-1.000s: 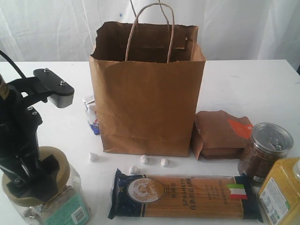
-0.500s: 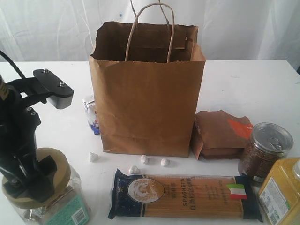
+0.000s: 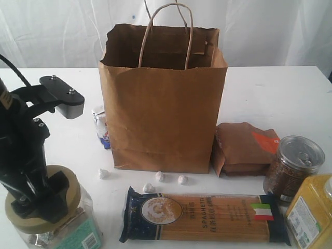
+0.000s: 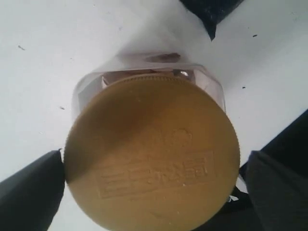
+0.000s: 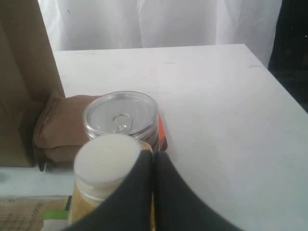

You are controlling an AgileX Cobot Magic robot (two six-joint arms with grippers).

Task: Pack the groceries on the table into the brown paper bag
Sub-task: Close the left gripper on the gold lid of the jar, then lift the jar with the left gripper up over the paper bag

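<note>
Slightly rightward and lower than a second ago is where the left claw [image 3: 37,199] and its arm now sit, and the tan-lidded clear jar [image 3: 80,225] under it has shifted a touch as well. In the exterior view that jar stands upright at the near left of the desk [image 3: 270,98], apart from the brown paper bag [image 3: 163,119]. The bag stands open-mouthed in the middle, so things can go in from above. The blue-ended spaghetti pack [image 3: 207,215] lies flat in front of the bag. The small orange-labelled brown pouch [image 3: 244,148] sits just beside the bag's right side, with the silver-lidded jar [image 3: 293,168] and the white-capped bottle of yellow grains [image 3: 311,212] near it. All five are outside the bag.

In the left wrist view the claw is spread wide, its fingers [image 4: 29,192] flanking the tan lid on either side. I judge it is gripping the lid; the jar moves with it.

In the right wrist view the right claw [image 5: 154,192] is pressed together on nothing, hovering beside the white cap, seemingly parked while the other arm works.
</note>
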